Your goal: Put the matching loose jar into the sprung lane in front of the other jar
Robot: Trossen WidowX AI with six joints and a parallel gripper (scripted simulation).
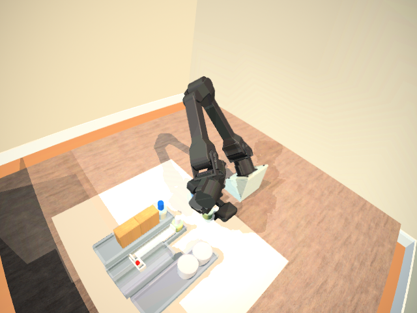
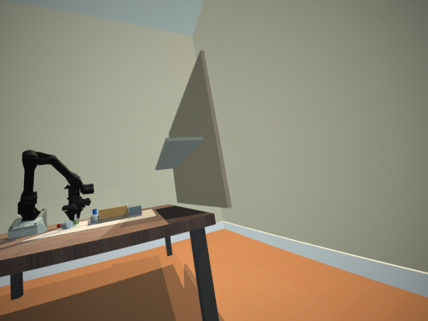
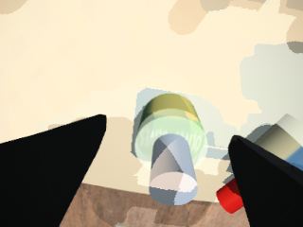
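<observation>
The loose jar, with a yellow-green base, clear green shoulder and pale cap, stands upright on the pale mat. My gripper is open and points down, with one finger on each side of this jar; a gap shows on both sides in the wrist view. In the top view the gripper partly hides the jar. A similar jar with a pale cap stands at the front end of the sprung lane. A long white pusher bar lies behind it. The front stop is too small to make out.
A jar with a red cap lies on its side close to one finger. Beside the sprung lane, one lane holds orange boxes and a blue-capped bottle; the other holds two white tubs.
</observation>
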